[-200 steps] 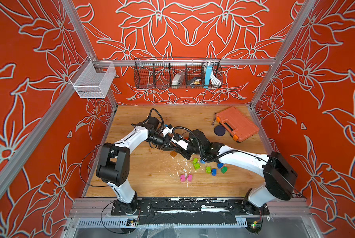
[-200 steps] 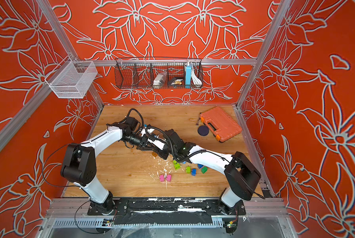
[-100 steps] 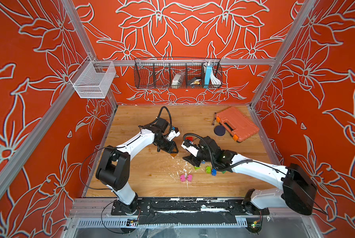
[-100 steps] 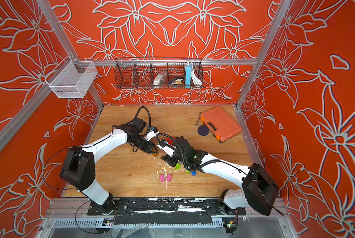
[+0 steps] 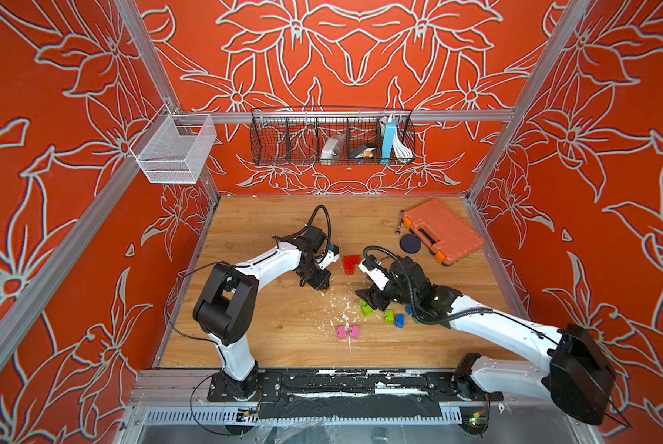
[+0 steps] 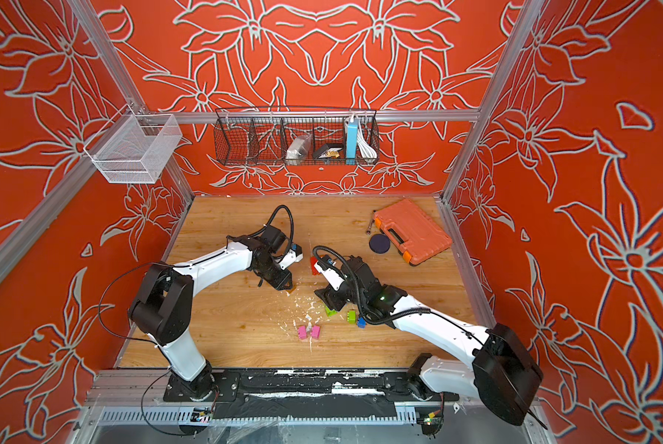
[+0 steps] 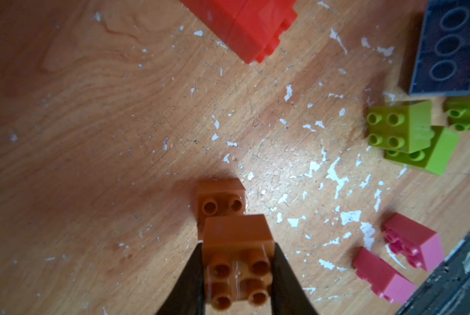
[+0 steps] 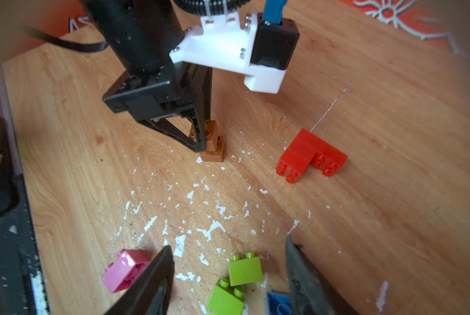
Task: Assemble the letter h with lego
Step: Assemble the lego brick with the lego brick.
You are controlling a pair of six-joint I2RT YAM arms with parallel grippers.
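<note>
Mid-table, left tool point(image 7: 236, 245): clamped on a brown brick point(image 7: 238, 261), held tilted over a second brown brick point(image 7: 220, 196) that stands on the table point(image 5: 291, 346) (contact looks likely, not certain).
Right tool point(image 8: 228, 245): jaws apart and empty, hovering over the lime bricks point(image 8: 244, 268).
Loose lego: red piece point(image 8: 310, 155) near the brown pair; pink bricks point(image 5: 347, 332) nearer the robot's base.
Step in hand: apparently stacking brown on brown for a stroke of the h.
Next move: level the held brick, line up the studs, press straight down.
</note>
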